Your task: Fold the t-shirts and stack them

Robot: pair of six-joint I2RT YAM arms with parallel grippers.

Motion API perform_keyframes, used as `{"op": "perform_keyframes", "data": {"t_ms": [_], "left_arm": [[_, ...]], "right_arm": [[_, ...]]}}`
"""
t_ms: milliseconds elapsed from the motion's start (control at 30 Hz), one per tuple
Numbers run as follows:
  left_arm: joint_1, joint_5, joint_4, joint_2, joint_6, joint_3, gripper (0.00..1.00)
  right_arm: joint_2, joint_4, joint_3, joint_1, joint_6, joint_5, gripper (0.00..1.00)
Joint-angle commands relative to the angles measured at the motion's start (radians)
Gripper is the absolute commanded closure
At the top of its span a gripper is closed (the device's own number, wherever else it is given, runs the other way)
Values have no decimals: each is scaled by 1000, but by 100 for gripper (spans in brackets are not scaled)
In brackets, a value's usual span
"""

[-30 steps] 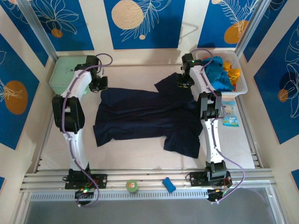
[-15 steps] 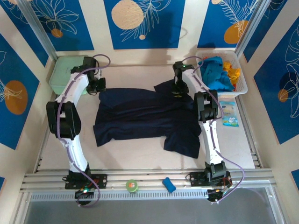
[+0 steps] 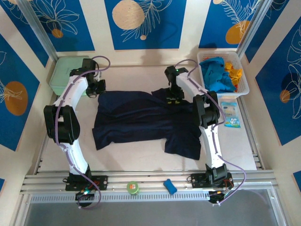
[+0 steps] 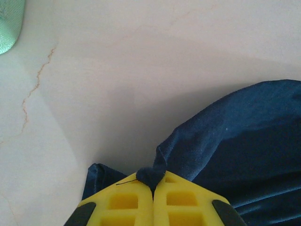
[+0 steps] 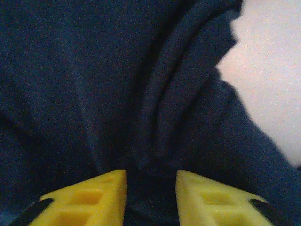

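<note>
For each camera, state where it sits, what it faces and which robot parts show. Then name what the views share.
Top external: above and behind the robot, looking down on the table; left arm and right arm show.
Left wrist: arm-mounted, facing the left hand pinching the navy t-shirt.
Right wrist: arm-mounted, facing the right hand, open over that t-shirt.
Shared: the navy t-shirt.

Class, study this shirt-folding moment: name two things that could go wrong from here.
1. The left pincer pinches just a small edge tuck of the navy t-shirt; it may slip free when lifted.
2. The right pincer stands open over a ridge of folds; closing there could grab several layers and bunch the cloth.
</note>
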Motion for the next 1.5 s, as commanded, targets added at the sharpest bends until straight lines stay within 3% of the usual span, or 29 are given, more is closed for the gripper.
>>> {"op": "perform_keyframes", "data": {"t_ms": [0, 367, 900, 1233, 1467], "left_arm": [[-9, 14, -2, -39, -10, -16, 100], [-16, 16, -1, -29, -7, -14, 100], [-27, 17, 11, -8, -6, -13, 100], [-30, 22, 22, 6, -5, -19, 100], [-34, 26, 35, 18, -7, -34, 100]], "right_arm": [[-73, -29, 121, -27, -35, 38, 58], [264, -48, 551, -133, -203, -27, 48], [346, 34, 543, -150, -207, -75, 45], [427, -17, 626, -156, -203, -84, 51], [435, -54, 618, -160, -202, -125, 67]]}}
